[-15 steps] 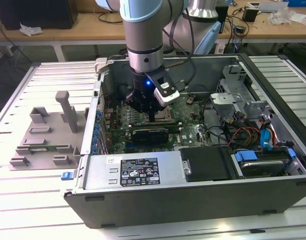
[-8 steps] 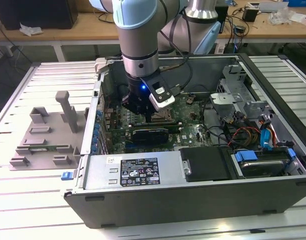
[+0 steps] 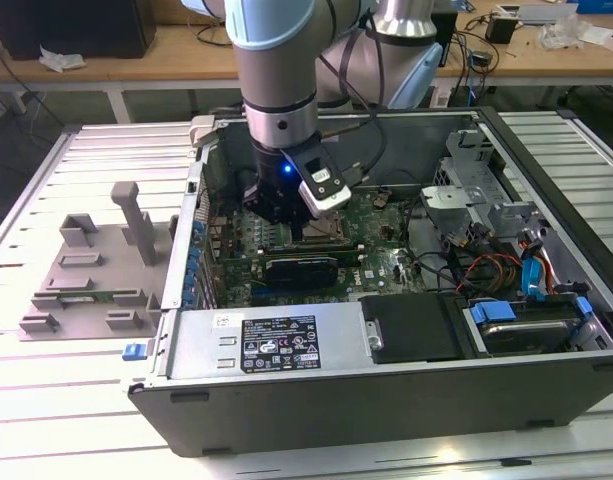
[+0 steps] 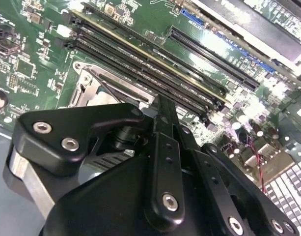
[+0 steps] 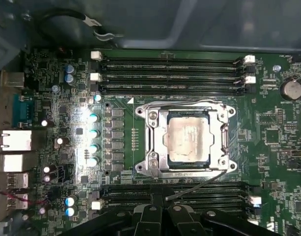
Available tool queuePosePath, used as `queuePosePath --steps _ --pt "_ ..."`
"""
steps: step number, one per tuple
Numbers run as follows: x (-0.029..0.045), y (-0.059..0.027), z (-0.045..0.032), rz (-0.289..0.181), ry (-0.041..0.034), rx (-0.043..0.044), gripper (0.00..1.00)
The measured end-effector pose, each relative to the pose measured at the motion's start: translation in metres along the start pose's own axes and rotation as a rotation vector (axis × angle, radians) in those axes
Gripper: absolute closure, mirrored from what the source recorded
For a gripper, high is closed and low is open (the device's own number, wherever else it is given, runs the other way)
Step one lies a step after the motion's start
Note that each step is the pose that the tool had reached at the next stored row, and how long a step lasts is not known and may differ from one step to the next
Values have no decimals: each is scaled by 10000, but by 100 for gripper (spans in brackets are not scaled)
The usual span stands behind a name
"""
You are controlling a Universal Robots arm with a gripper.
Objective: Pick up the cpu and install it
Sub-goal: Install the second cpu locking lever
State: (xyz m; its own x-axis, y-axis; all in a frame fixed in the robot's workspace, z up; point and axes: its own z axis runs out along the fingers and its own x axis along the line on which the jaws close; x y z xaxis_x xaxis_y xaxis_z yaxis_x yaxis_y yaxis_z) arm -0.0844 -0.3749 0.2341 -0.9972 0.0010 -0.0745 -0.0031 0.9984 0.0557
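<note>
The arm reaches down into the open computer case, which lies on its side on a slatted metal table. The gripper hangs low over the green motherboard, near the case's far wall. Room there is tight: the case walls rise on all sides, and a bundle of cables and a metal drive cage crowd the exterior view's right. A black card stands on the board just in front of the gripper.

In the first wrist view the cpu sits flat inside the socket frame, its dull silver top showing through the frame's window. Memory slots run in rows on one side of the socket and more slots on the opposite side. A thin wire lever lies slanted across the near edge of the socket. A column of small capacitors stands beside the frame.

The black fingers show at the edge of that view, close together and holding nothing that I can see. In the second wrist view the gripper body covers much of the socket; part of the metal frame shows beyond it. From these views I cannot tell whether the fingertips touch.

Outside the case, on the exterior view's left, a grey plastic tray with upright posts rests on the table, well apart from the gripper. A power supply box fills the near corner of the case.
</note>
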Motion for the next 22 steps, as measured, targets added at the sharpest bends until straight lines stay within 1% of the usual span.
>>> queuePosePath --steps 2,3,5,6,9,11,12,13,16,17,18,20,22 --pt "-6 4 -79 -1 -1 -1 89" --pt "-10 8 -130 0 0 -2 89" --pt "-14 10 -183 -1 -1 0 89" --pt "-17 12 -224 -1 0 2 89" --pt "-22 16 -296 -1 1 2 89" --pt "-28 21 -373 -1 -1 2 89" --pt "-29 22 -389 -1 -1 2 89" --pt "-33 22 -389 -4 -2 1 89" --pt "-104 21 -376 -1 -1 4 89" --pt "-134 20 -361 -1 -1 1 89" --pt "-143 19 -342 -2 0 2 89" --pt "-151 13 -231 0 0 4 89" --pt "-149 11 -195 -1 -1 3 89"
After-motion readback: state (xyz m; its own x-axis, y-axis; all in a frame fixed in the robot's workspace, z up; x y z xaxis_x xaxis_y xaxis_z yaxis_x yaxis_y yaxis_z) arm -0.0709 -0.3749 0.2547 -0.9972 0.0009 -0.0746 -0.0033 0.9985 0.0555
